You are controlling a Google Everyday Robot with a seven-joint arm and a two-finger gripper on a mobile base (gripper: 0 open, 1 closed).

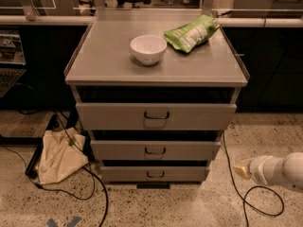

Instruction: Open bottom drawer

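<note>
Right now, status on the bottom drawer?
Claw low, right of the cabinet, off the drawer. Bottom drawer handle untouched. Cable on the floor near the claw.
</note>
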